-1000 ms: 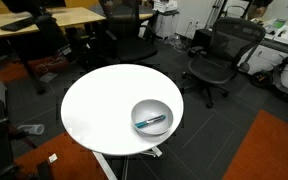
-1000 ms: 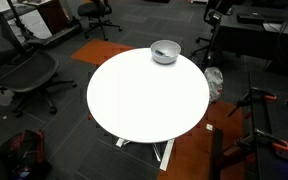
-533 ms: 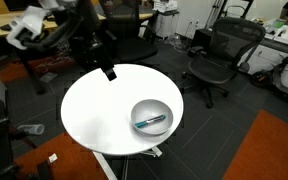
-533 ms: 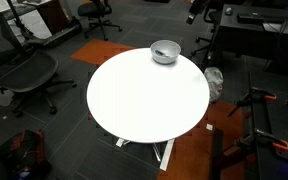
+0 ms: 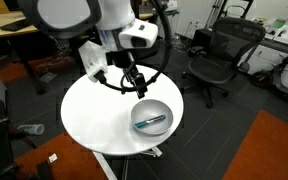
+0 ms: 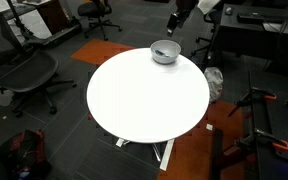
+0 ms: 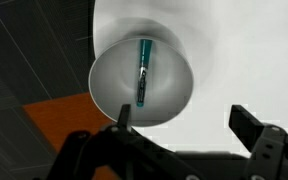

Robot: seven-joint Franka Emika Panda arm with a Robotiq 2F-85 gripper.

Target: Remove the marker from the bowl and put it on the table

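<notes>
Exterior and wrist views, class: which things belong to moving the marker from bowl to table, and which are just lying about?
Belong to the job: marker, bowl, table, gripper with jaws open.

Just lying about: office chair, wooden desk, orange carpet.

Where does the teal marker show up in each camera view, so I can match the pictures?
Exterior view: the marker lies inside the bowl, lower right of centre.
Exterior view: the bowl sits top centre; the marker is too small to make out.
Wrist view: the marker lies in the bowl, upper centre.
Shared landmark: the bowl on the white table.
</notes>
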